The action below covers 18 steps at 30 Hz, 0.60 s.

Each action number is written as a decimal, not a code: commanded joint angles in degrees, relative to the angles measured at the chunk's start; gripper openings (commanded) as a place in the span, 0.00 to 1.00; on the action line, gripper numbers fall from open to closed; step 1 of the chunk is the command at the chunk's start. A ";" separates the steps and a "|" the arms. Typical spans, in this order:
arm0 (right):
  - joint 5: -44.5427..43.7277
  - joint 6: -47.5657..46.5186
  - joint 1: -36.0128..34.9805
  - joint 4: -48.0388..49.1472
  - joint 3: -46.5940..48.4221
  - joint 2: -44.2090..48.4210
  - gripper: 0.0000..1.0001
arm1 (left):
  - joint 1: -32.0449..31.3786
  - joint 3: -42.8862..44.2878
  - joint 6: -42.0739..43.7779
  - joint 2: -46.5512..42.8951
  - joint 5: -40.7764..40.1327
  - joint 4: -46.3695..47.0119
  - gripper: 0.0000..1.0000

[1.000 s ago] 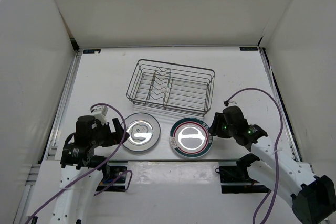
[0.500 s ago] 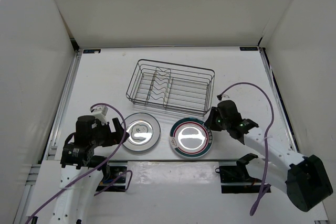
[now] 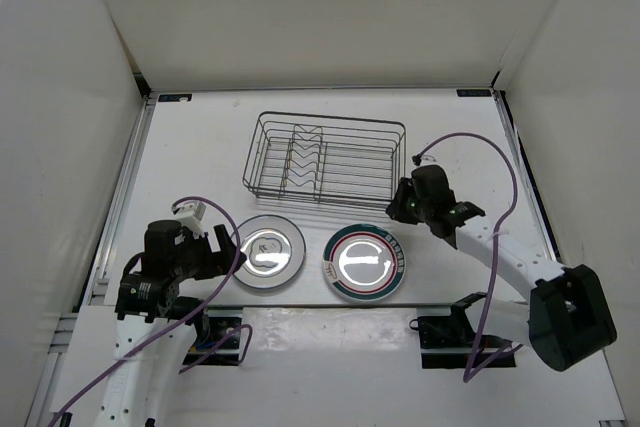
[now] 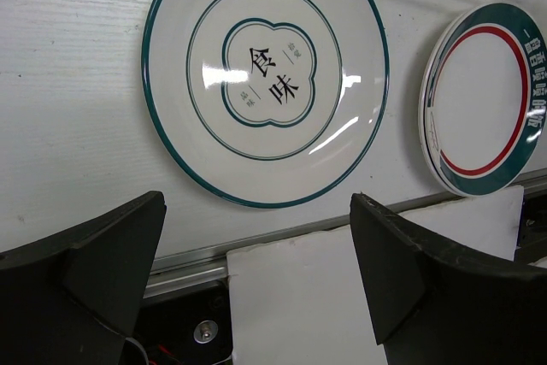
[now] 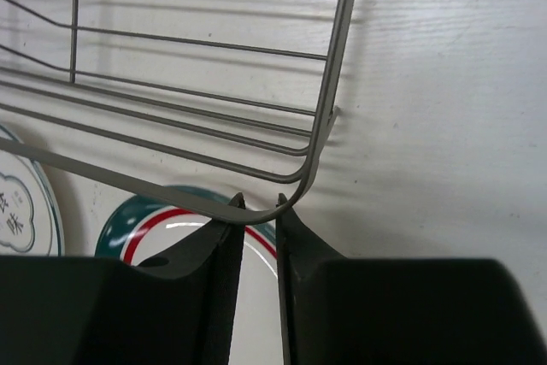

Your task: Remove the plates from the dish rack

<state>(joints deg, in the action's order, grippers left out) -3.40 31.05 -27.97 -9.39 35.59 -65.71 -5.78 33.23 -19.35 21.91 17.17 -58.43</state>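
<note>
Status: unload looks mostly or fully done.

- Two plates are out and lie flat on the table (image 3: 200, 147) along its near edge, side by side and not touching.
- The teal-ringed plate (image 4: 265, 74) is white with characters in the centre. It sits left of centre, just ahead of the left arm.
- The teal-band plate (image 4: 483, 100), which has a thin red ring, is right of centre.
- Its left edge looks doubled in the left wrist view. That could be another plate stacked under it, but I can't tell.
- The dish rack (image 3: 345, 162) is mid-table, behind both plates. From overhead I see only wire bars and the zigzag dividers (image 3: 303, 152), with no plate standing in them. The wires are thin enough that I wouldn't swear to it.
- The right gripper (image 5: 256, 204) is at the rack's near right corner. Its jaws are almost together, with the corner rim wire pinched between the tips. So it has hold of the rack, not a plate.
- The left gripper (image 4: 256, 207) hangs over the near edge by the teal-ringed plate. Its jaws are spread wide with nothing between them.

Left to do, as I read it: confirm the rack is empty. If a third plate is still in there, it has to come out. Otherwise the right arm only needs to release the rack. The grip on that thin wire looks marginal and could slip or drag the rack.
</note>
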 commanded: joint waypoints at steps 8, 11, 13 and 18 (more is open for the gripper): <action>-1.44 -3.88 6.08 -7.72 12.97 -2.14 0.48 | 0.16 -0.28 0.55 0.15 0.76 0.60 1.00; 2.85 -5.29 6.26 -13.37 17.57 1.46 0.59 | 0.16 -0.28 0.46 0.15 0.94 0.77 1.00; 8.83 -7.66 6.17 -17.74 18.63 5.50 0.61 | 0.24 -0.54 0.46 0.24 1.02 0.95 1.00; 19.13 -13.63 6.08 -31.44 22.23 13.41 0.90 | 0.16 -0.54 0.81 2.26 1.73 1.04 1.00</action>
<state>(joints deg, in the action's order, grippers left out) 8.54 22.15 -21.87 -28.67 55.18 -55.33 -5.78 33.06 -19.31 22.83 17.54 -58.22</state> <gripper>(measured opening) 0.902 0.998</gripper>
